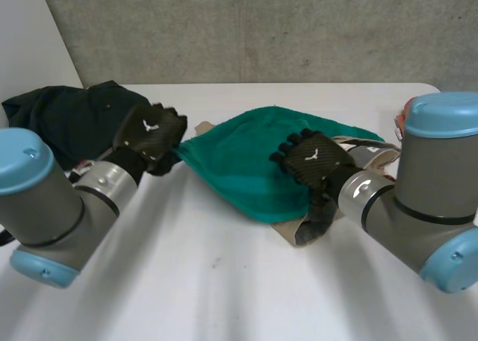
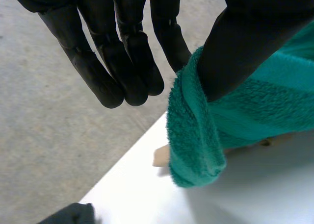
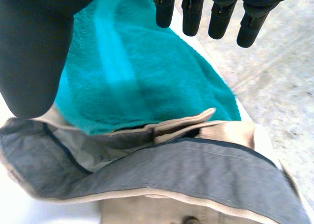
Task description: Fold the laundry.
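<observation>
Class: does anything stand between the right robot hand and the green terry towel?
Nothing visible does. The right robot hand is open over the green terry towel; the beige and grey garment lies beneath the towel, not between.

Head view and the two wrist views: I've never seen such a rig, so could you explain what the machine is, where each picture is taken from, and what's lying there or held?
This is a robot with two arms at a white table, and each arm ends in a black hand. The head view looks down from between the arms, so the left hand is at the left and the right hand at the right. Each wrist view looks along its own hand's palm.

A green towel lies on the table, partly over a beige garment. A dark garment lies beyond the left hand.

The left hand is at the towel's corner. Its fingers are straight and its thumb is against the towel's edge, pinching it with the finger beside it. The right hand is over the towel's other side, with its fingers also straight. The left hand holds the towel's corner up off the table.
</observation>
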Robot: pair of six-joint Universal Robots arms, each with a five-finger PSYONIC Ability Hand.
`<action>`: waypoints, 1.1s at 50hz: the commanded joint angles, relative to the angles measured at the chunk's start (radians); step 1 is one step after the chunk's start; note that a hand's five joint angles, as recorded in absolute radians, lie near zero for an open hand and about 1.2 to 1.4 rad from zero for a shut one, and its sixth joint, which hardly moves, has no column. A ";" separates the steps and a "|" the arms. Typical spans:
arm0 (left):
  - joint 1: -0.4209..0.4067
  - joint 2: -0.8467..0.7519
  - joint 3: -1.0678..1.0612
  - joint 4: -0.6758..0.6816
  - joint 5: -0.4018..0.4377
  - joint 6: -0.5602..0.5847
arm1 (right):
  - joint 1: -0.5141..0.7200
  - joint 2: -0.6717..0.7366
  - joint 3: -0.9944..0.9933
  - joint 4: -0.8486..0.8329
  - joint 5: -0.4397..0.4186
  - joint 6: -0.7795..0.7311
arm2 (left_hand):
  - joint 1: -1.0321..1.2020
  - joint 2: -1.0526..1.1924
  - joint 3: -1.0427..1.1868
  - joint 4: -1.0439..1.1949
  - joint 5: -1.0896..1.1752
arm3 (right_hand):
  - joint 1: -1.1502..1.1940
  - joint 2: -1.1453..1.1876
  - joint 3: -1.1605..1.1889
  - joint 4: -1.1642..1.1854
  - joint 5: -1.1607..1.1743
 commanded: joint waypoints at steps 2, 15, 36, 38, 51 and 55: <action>0.063 0.106 0.109 -0.032 0.004 -0.077 | -0.056 -0.115 0.043 -0.023 -0.001 0.157 | 0.233 0.200 0.210 0.197 0.231 | -0.046 -0.030 -0.033 -0.034 -0.048; -0.003 0.344 0.226 -0.129 0.062 -0.407 | -0.088 -0.071 0.033 -0.044 0.019 0.165 | 0.233 0.200 0.210 0.197 0.231 | -0.046 -0.030 -0.033 -0.034 -0.048; -0.158 -0.251 0.496 -0.302 0.013 -0.285 | -0.125 0.014 -0.006 -0.032 0.077 0.145 | -0.414 -0.448 -0.437 -0.451 -0.416 | -0.046 -0.030 -0.033 -0.034 -0.048; -0.159 -0.276 0.510 -0.305 0.016 -0.266 | -0.128 0.020 -0.012 -0.028 0.077 0.142 | -0.500 -0.533 -0.523 -0.536 -0.502 | -0.046 -0.030 -0.033 -0.034 -0.048; -0.184 -0.484 0.752 -0.397 0.156 -0.065 | -0.149 0.043 -0.024 -0.009 0.076 0.136 | -0.989 -1.022 -1.011 -1.025 -0.990 | -0.046 -0.030 -0.033 -0.034 -0.048; -0.185 -0.602 0.905 -0.532 0.189 0.039 | -0.149 0.051 -0.024 -0.008 0.077 0.135 | -0.989 -1.022 -1.011 -1.025 -0.990 | -0.046 -0.030 -0.033 -0.034 -0.048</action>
